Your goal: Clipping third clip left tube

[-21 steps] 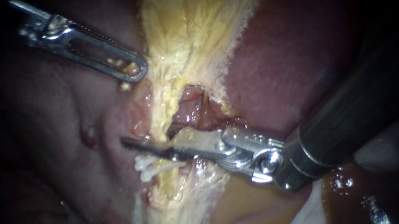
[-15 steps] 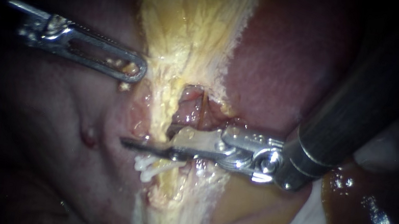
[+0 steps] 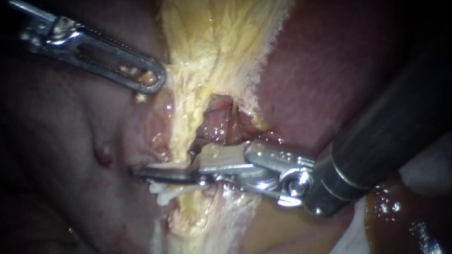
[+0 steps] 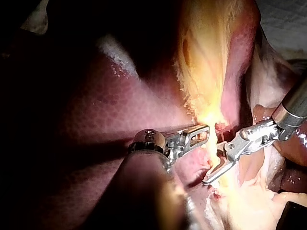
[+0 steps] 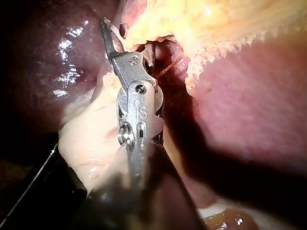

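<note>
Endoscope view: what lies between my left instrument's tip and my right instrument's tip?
In the endoscope view, only tissue: a pale yellow fibrous strand with wet pink tissue beside it. No clip there; the white clips lie just below the right instrument.

Left instrument [image 4: 200,132]: tip against yellow fat [image 4: 206,67] | right instrument [image 4: 210,177]: just beside, tip laid across pale tissue | liver [image 4: 86,115]: dark red, under both

Pale yellow streaked with white fibres on the fatty tissue [image 3: 214,38]. Deep maroon, finely mottled, across the liver [image 3: 315,69]. Bright silver on the left instrument [image 3: 150,79] and the right instrument [image 3: 173,170], near-black on the latter's shaft. White on the clips [image 3: 165,192]. Glossy amber-brown, possibly the gallbladder [image 3: 394,225], lower right.
</note>
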You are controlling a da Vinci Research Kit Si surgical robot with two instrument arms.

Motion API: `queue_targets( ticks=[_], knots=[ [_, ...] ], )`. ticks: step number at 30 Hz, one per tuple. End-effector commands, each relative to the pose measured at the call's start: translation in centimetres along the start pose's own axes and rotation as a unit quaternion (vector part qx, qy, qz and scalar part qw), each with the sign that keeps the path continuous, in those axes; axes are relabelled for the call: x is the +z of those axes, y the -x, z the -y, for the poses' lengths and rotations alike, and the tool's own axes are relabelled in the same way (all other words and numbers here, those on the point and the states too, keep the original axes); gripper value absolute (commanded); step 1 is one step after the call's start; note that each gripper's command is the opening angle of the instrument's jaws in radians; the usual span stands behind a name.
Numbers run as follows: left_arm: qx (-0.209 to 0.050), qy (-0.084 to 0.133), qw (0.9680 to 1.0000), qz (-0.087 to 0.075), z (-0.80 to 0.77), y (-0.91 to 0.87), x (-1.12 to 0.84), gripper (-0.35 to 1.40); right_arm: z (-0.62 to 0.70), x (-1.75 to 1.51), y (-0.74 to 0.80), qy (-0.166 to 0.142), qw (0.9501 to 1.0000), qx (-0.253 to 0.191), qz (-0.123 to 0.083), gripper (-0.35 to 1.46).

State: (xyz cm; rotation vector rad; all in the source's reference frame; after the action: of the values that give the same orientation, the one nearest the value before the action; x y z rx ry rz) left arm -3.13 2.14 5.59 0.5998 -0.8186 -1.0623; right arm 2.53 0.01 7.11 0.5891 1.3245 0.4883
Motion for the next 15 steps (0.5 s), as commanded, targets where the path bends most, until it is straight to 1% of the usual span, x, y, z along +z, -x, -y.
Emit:
queue_targets(
  ticks=[1, 9, 15],
  knots=[
    [0.000, 0.000, 1.0000, 0.000, 0.00, 0.00, 0.00, -0.35, 0.00, -0.01, 0.00, -0.001, 1.0000, -0.003, 0.001, 0.50],
    [0.000, 0.000, 1.0000, 0.000, 0.00, 0.00, 0.00, -0.35, 0.01, -0.03, 0.00, -0.005, 0.9999, -0.009, 0.001, 0.50],
    [0.000, 0.000, 1.0000, 0.000, 0.00, 0.00, 0.00, -0.35, 0.02, -0.13, -0.03, -0.017, 0.9997, -0.016, 0.001, 0.50]
  ],
)
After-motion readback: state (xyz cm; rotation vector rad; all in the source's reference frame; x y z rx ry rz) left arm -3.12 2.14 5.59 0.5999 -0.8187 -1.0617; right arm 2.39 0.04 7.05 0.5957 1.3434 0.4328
